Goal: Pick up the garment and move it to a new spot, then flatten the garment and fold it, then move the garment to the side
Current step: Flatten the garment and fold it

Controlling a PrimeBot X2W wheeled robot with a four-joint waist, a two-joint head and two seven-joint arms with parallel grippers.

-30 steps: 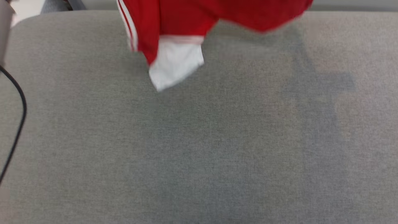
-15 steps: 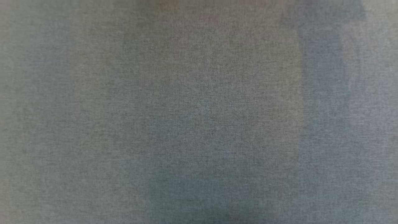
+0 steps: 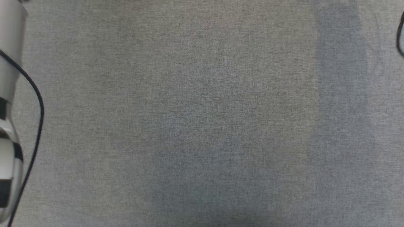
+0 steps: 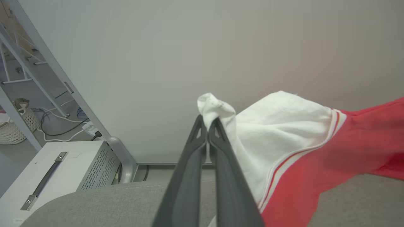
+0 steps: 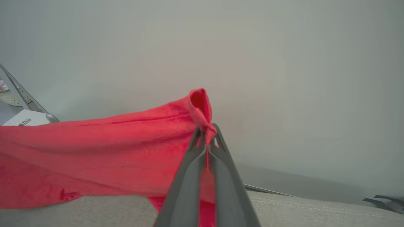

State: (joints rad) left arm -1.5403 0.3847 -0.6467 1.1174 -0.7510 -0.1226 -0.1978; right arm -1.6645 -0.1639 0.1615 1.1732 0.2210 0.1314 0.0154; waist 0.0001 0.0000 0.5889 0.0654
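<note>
Red jersey garment (image 4: 315,151) with white short sleeve and striped trim: lifted, stretched between both arms over the far part of a grey woven cushion (image 3: 202,113).

Near: left gripper (image 4: 208,124) pinches the white sleeve cuff, fingers pressed together on cloth. Right gripper (image 5: 206,130) pinches a red edge the same way. Cloth sags between them; cannot tell if the lowest fold touches.

Far: plain pale wall (image 4: 189,47).

Change: a second ago hem and sleeve hung at the head view's top; now bare cushion there, pale forearm (image 3: 9,78) at left edge.

Reading: flattening underway; garment being swung down to lie flat.

1x garment (image 4: 284,132), 2x grippers (image 4: 208,121) (image 5: 206,128)
</note>
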